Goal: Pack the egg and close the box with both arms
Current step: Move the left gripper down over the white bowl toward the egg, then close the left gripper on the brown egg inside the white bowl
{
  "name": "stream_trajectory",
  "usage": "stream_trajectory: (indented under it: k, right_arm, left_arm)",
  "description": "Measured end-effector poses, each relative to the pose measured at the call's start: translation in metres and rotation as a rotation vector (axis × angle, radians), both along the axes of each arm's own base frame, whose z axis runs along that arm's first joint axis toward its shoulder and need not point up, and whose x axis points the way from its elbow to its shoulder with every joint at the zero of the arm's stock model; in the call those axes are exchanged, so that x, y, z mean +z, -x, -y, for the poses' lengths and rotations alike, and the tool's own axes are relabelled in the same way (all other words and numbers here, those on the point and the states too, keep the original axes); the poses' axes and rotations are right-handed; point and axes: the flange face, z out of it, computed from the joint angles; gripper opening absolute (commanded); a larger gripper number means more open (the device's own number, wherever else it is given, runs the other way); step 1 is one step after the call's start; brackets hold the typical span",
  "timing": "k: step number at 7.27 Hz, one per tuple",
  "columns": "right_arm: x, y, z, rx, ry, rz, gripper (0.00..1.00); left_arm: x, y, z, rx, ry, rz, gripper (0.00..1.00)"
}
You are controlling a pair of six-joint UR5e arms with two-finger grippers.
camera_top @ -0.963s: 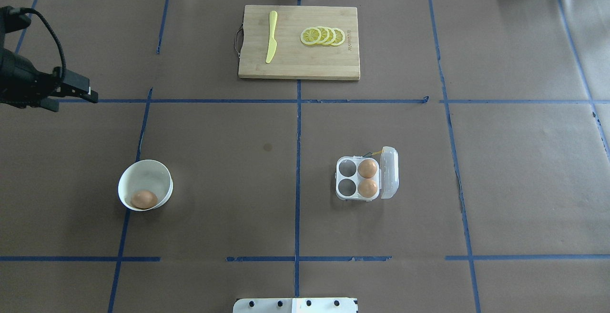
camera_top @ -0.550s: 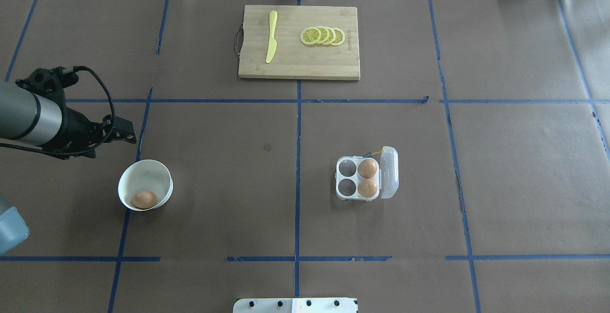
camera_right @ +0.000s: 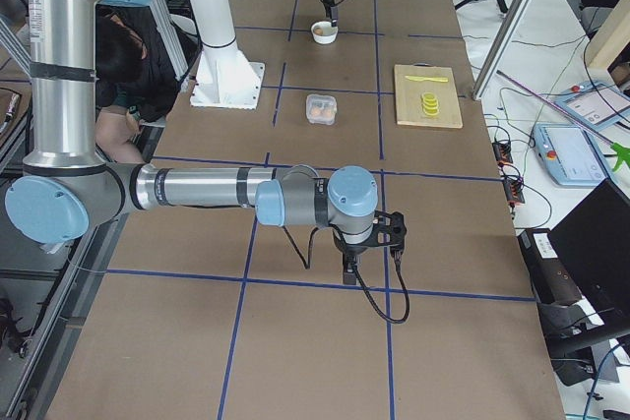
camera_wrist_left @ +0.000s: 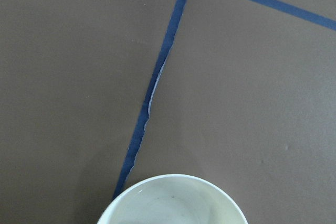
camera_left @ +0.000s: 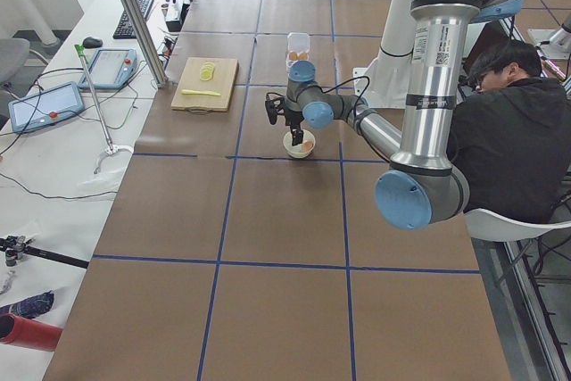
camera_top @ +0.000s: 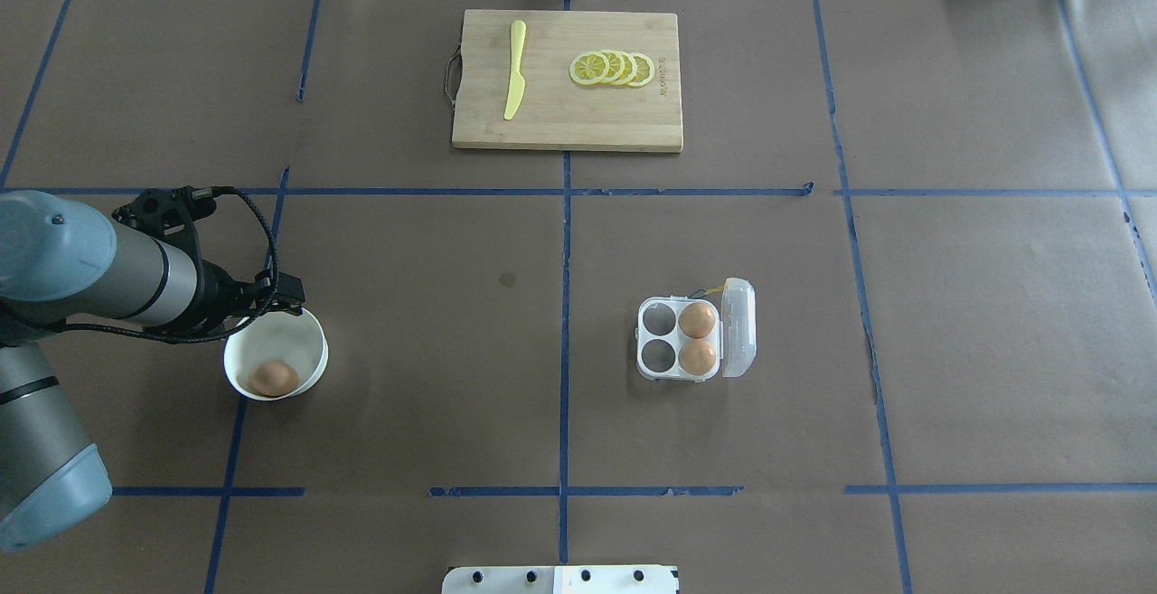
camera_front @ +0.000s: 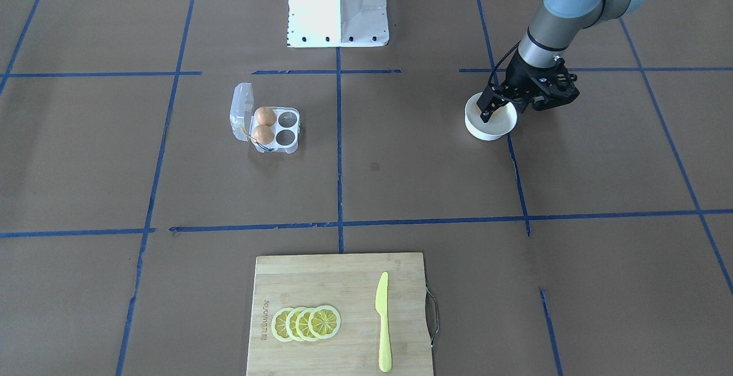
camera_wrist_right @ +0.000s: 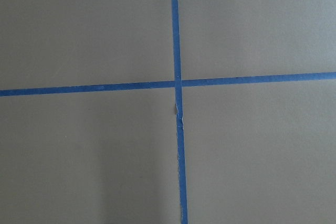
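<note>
Now the left tool (camera_front: 499,109) hung over the white bowl (camera_top: 318,341), at the rim farther from the robot. A second before it had been out at the desk's left edge, well apart from the bowl, so the arm had swung in and closed nearly all of that gap. Its fingers looked spread in the front-facing view and gripped nothing. The egg (camera_top: 274,378) lay untouched in the bowl's near side, where it had been throughout.

The box (camera_top: 658,335) had not moved either. It sat right of the desk's middle with its clear lid (camera_top: 739,327) standing open, two eggs in the cups next to the lid and the two left-hand cups empty.

The right tool (camera_right: 349,268) showed only in the right side view, low over bare desk and well apart from the box — whether it was spread or closed could not be told.

The approach seemed almost done. What likely remained was a short shift toward the robot and a descent onto the egg — no grasp had begun, and the carrying and lid-closing were all still ahead.
</note>
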Motion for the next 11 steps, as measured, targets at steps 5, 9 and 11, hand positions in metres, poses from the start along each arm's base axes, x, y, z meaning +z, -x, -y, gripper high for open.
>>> stream_trajectory:
  k: [5, 9, 11]
  right_arm:
    - [-0.001, 0.000, 0.000, 0.000, -0.002, 0.002, 1.00]
    - [0.000, 0.000, 0.000, 0.000, 0.000, 0.001, 1.00]
    - [0.000, 0.000, 0.000, 0.000, 0.001, 0.001, 1.00]
  left_arm:
    - [0.006, -0.022, -0.018, 0.038, -0.008, 0.021, 0.89]
    - [0.010, -0.035, -0.033, 0.068, 0.010, 0.072, 0.89]
    - [0.011, -0.037, -0.036, 0.070, 0.012, 0.088, 0.87]
